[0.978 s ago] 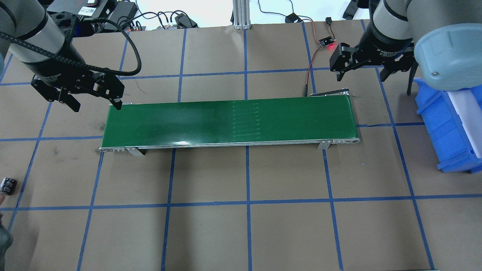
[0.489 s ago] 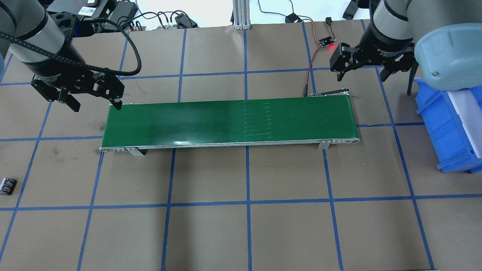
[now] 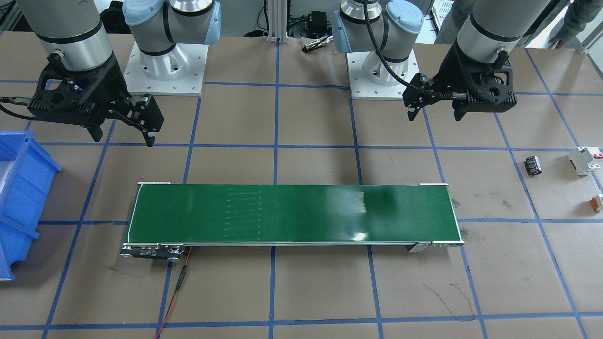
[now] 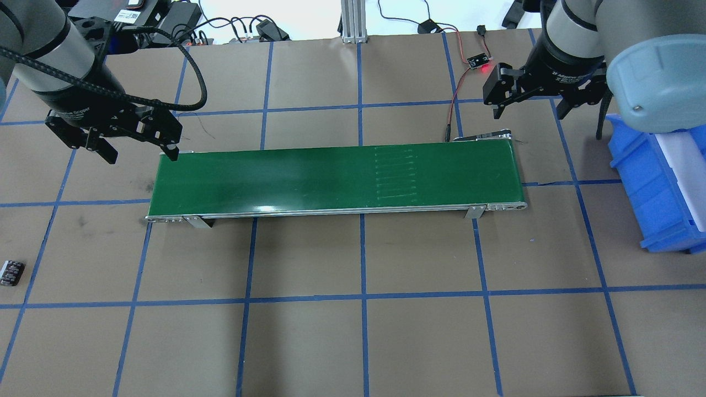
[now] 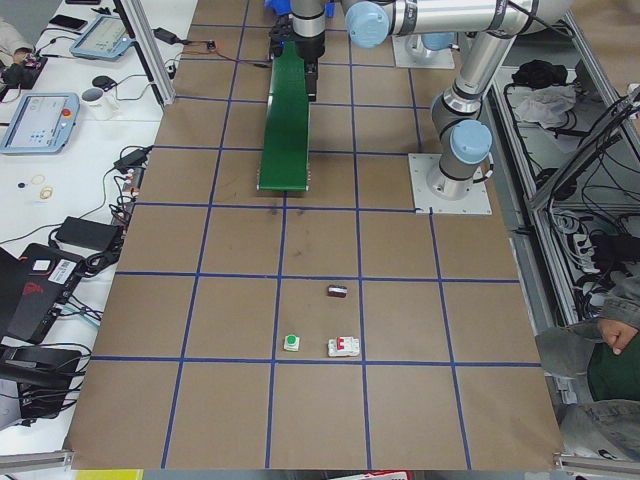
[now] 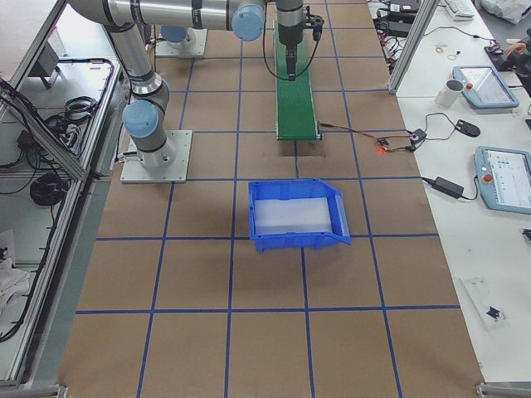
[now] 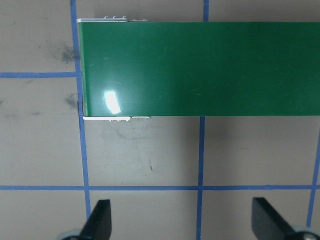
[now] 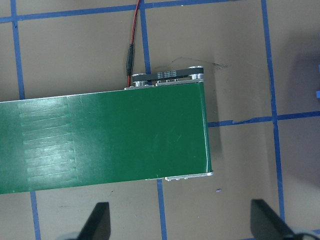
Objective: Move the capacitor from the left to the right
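Note:
The capacitor, a stubby black cylinder with pale markings, lies on its side on the brown table at the far left edge, well in front of the green conveyor belt. It also shows in the front view and the exterior left view. My left gripper hangs open and empty over the belt's left end, far from the capacitor; it also shows in the front view and the left wrist view. My right gripper is open and empty behind the belt's right end.
A blue bin stands at the right edge of the table. A white block with a red tab and a small orange-and-white piece lie near the capacitor. A small sensor board with a red light and its wires sit behind the belt.
The seam marks on the belt have moved to the right. A hand beside the capacitor at the left edge has gone; the capacitor shifted slightly. Both arms are still.

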